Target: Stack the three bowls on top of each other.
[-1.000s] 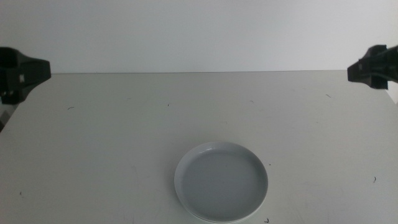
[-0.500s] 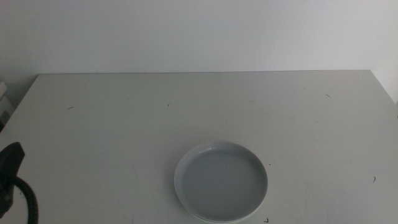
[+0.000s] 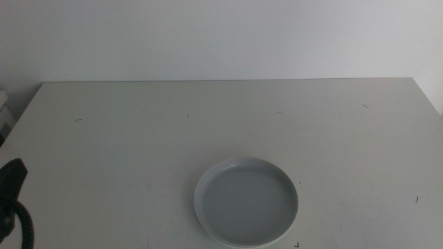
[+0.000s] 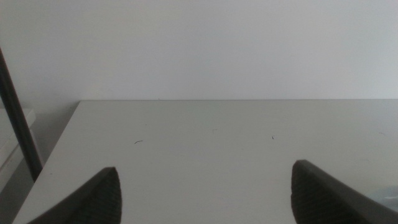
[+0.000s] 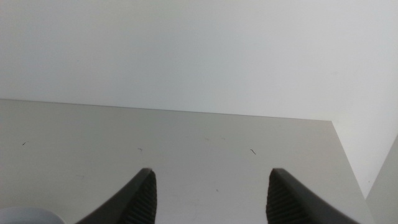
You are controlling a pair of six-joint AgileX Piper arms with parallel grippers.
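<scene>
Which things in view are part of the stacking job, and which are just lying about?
Job: pale bowl, only one distinguishable; left gripper, open, and right gripper, part open.
Not job: table; dark pole beside it.

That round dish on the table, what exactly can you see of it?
The dish is shallow and round with a low upright rim, pale grey-white and smooth, like plastic. It looks empty and sits flat and upright on the white table, near the front edge, slightly right of centre. Nothing but the table touches it, and whether more dishes are nested in it cannot be told.
</scene>
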